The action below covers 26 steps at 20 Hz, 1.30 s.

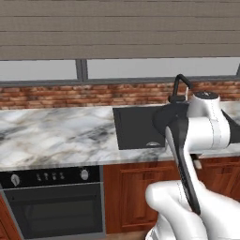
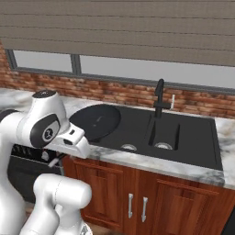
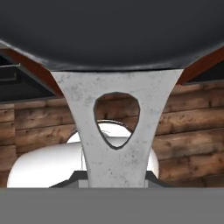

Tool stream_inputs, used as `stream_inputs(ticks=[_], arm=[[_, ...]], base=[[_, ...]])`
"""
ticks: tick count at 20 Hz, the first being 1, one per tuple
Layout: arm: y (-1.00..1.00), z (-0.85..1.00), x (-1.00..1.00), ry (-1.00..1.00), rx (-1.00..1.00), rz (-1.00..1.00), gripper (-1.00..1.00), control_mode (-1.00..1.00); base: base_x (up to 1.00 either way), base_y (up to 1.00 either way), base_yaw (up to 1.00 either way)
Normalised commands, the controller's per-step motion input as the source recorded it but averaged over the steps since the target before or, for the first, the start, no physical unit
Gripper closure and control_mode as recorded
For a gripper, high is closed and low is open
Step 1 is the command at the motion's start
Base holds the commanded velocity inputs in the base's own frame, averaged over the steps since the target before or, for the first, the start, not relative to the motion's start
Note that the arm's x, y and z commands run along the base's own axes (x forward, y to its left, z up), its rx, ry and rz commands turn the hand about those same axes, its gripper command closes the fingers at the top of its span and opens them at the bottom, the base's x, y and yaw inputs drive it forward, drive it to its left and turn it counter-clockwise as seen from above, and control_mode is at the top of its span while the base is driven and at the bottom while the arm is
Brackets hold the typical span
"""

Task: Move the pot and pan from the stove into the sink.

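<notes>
**Pan carried to the sink, release still to come**

The pan (image 2: pixel 96 121) is held by its grey handle (image 3: pixel 114 131), seen close up in the hand view with the dark inside of the pan above it. The gripper's (image 3: pixel 114 181) jaws are nearly shut on that handle; the fingertips themselves are hidden at the bottom edge. In the right base view the pan is seen over the left end of the sink (image 2: pixel 193 147), its disc overlapping the basin's left rim, left of the faucet (image 2: pixel 159 98). Whether it rests on the rim or hangs above it cannot be told.

The step in hand is judged to be the placing of the pan. Next, the pan would need to be lowered into the basin and the jaws opened.
</notes>
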Motion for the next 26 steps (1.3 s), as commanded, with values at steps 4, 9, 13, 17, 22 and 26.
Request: stream_inputs(ticks=[4,9,13,17,22,26], arm=[[0.01,-0.13,0.55,0.07,0.0,0.05,1.0,-1.0],[0.05,-0.15,0.72,0.01,0.0,0.01,1.0,-1.0],[0.04,-0.17,0.8,0.0,0.0,0.0,1.0,-1.0],[0.01,-0.19,0.75,0.03,0.0,0.0,1.0,-1.0],[0.0,-0.18,0.71,0.05,0.0,0.0,1.0,-1.0],[0.0,-0.17,0.74,0.07,0.0,0.0,1.0,-1.0]], base=[[0.0,0.0,0.0],[0.0,0.0,0.0],[0.0,0.0,0.0],[0.0,0.0,0.0],[0.0,0.0,0.0],[0.0,0.0,0.0]])
